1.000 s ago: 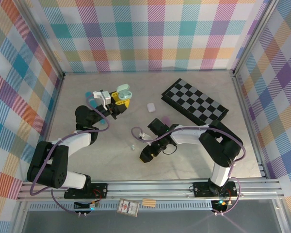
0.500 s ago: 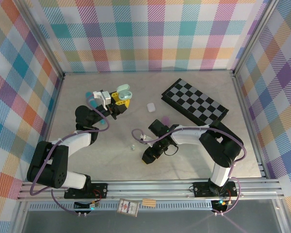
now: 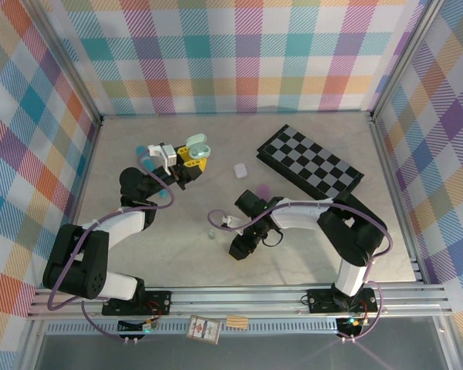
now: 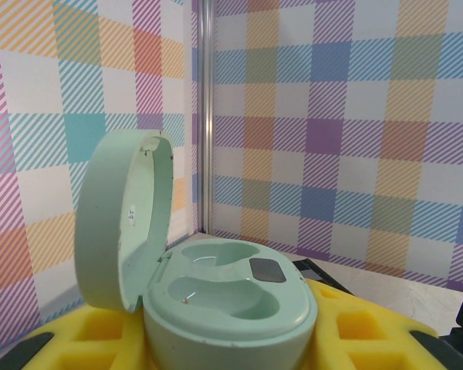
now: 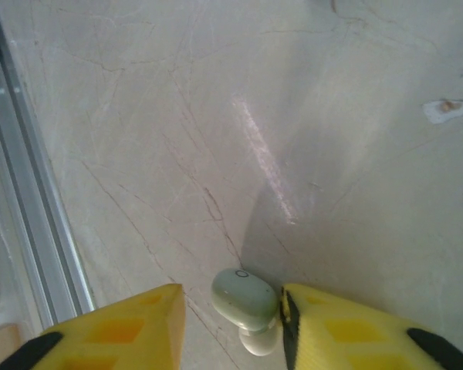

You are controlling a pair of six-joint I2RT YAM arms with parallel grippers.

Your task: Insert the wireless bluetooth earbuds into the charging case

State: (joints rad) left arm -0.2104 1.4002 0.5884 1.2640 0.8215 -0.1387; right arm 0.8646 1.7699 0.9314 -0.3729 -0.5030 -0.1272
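1. The mint earbud (image 5: 245, 297) lies on the table (image 5: 216, 116) between the right gripper's (image 5: 230, 307) yellow fingers (image 5: 347, 327). It touches one finger, and the jaws stand apart, not clamped.
2. The right arm bends inward, with its wrist low over mid-table.
3. The left gripper (image 3: 190, 157) is clamped on the open mint charging case (image 4: 224, 297), its lid (image 4: 127, 220) up. The left arm is stretched toward the far left.

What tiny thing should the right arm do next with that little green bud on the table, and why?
Probably close the right pincer on the mint earbud. The bud lies on the table between its yellow fingers, against one with a gap to the other, so it is not gripped yet. The left pincer holds the open mint case ready.
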